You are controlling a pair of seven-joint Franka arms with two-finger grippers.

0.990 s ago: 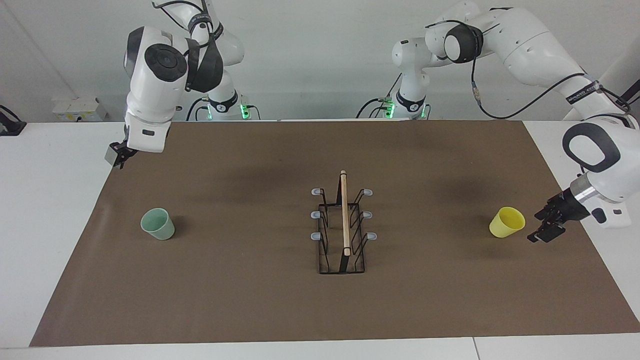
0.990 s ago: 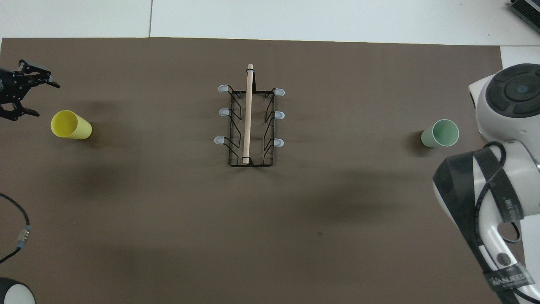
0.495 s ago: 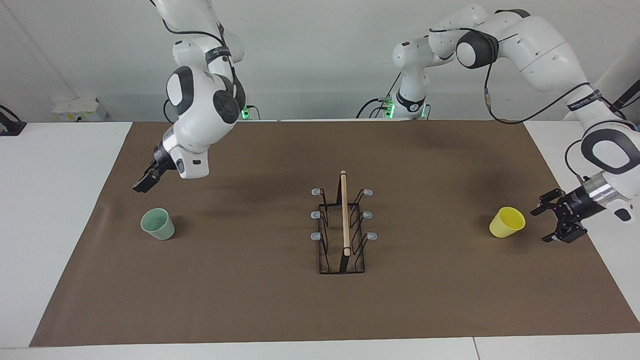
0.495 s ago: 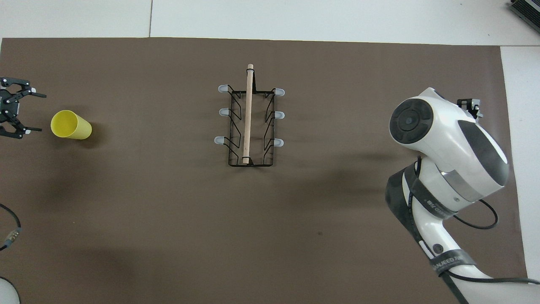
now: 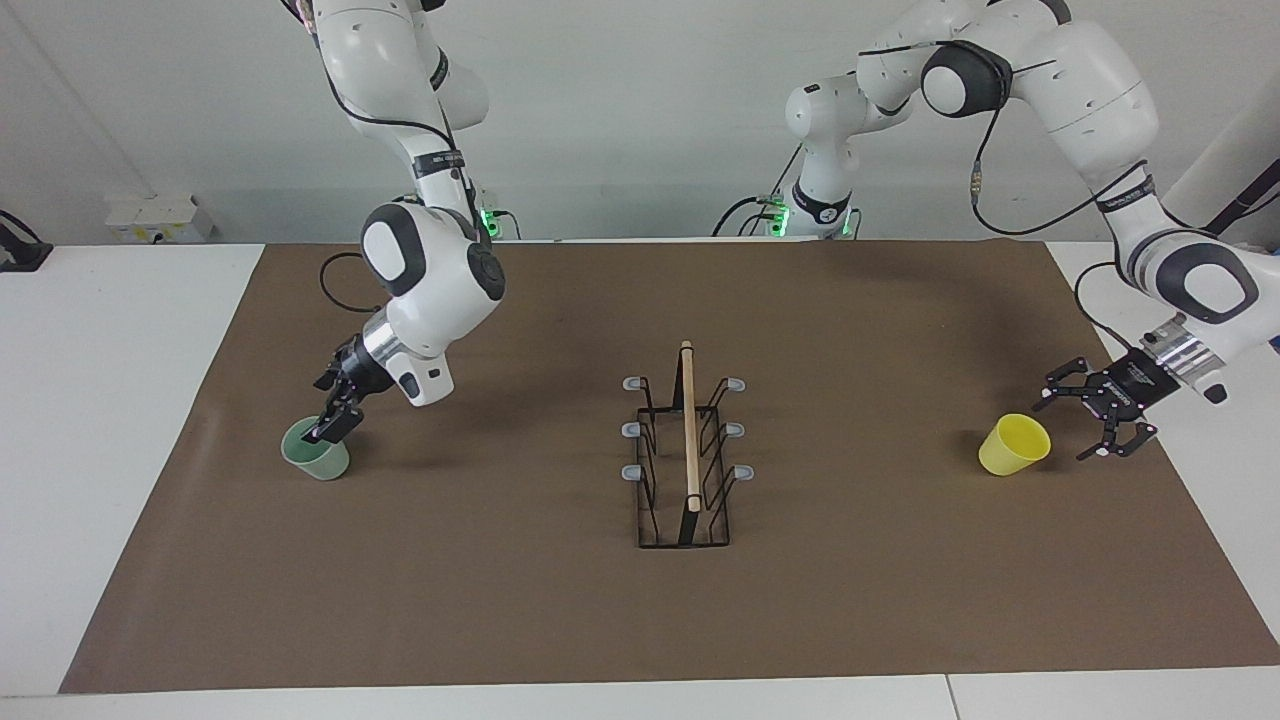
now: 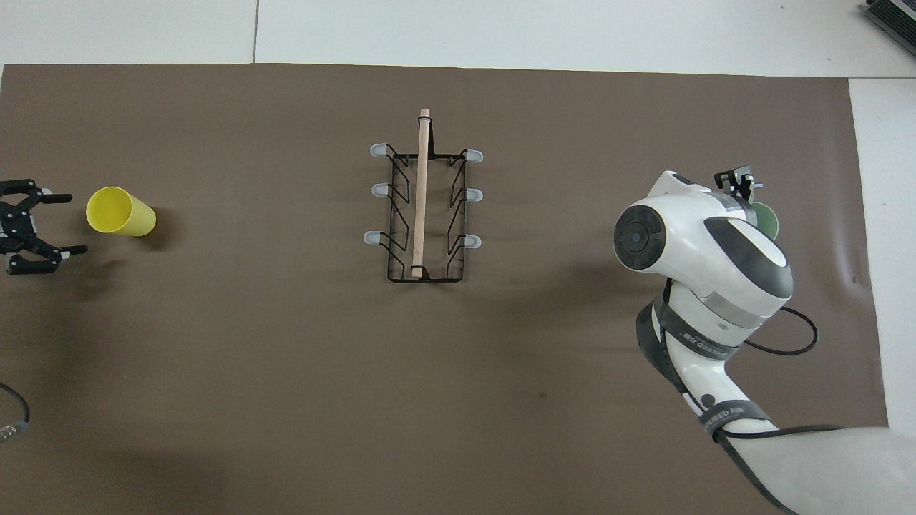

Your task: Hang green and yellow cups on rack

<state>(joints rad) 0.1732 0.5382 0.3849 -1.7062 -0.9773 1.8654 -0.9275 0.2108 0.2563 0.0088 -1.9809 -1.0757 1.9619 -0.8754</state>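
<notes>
Closing on each cup calls for patience: my right hand (image 5: 330, 425) sits at the rim of the green cup (image 5: 316, 457), one finger seemingly dipping inside, though I cannot tell how wide it stands. I judge a thin wall pinch needs a gentle squeeze. My left hand (image 5: 1098, 415), fingers spread wide, hangs just beside the yellow cup (image 5: 1013, 445), apart from it. Both are small, tapered and handleless, standing mouth-up on the table (image 5: 560, 610), with the black wire rack (image 5: 686, 455) midway between my hands.
</notes>
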